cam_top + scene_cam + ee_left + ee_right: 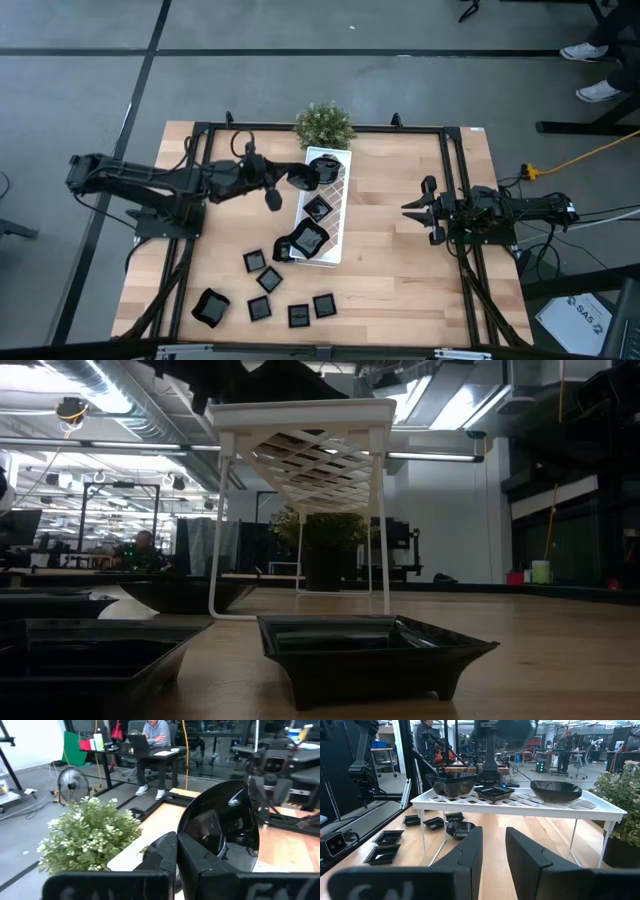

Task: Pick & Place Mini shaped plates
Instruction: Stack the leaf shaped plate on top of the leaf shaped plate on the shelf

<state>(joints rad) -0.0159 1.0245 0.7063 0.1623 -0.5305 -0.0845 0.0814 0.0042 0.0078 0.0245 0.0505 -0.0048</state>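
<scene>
The left tool (297, 180) is pinched on the rim of a glossy black round mini plate (222, 827), held on edge above the far end of the long white lattice tray (338, 232), beside the small green potted plant (323, 123). The plate appears rigid, light and slick, probably brittle if dropped; a grip across the thin rim, as held now, looks like the only practical purchase, and its smooth glaze may let it slip or swing in the jaws. The tray, raised on thin legs, carries a round black bowl-shaped dish (555, 790), a small square dish (493, 792) and a larger wavy-edged dish (452, 783). The remaining black square dishes (288, 305) lie loose on the wooden worktop (390, 280) near the front edge, with a round bowl just beside the tray's near end. The right tool (418, 209) waits well apart on the right side of the worktop, its fingers partly spread and holding nothing.
</scene>
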